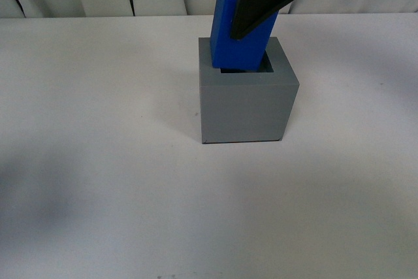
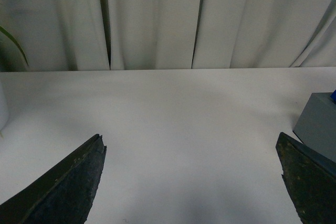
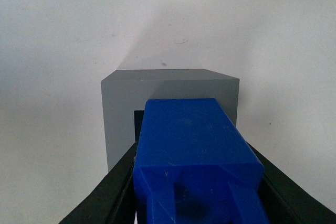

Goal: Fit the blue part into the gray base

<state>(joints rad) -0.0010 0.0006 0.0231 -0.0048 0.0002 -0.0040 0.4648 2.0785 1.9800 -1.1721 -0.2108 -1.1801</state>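
The right hand (image 1: 251,17) clamps the bright blue plastic block (image 1: 228,37). The block leans slightly, its lower end over the square socket (image 1: 269,65) of the matte gray cube base (image 1: 245,109), which stands toward the far middle of the white desk (image 1: 98,161). The left hand (image 2: 189,182) is spread wide and holds nothing, left of the cube.

Right end effector (image 3: 194,156) clamped on blue part (image 3: 186,127); left end effector (image 2: 190,140) jaws spread wide, empty.
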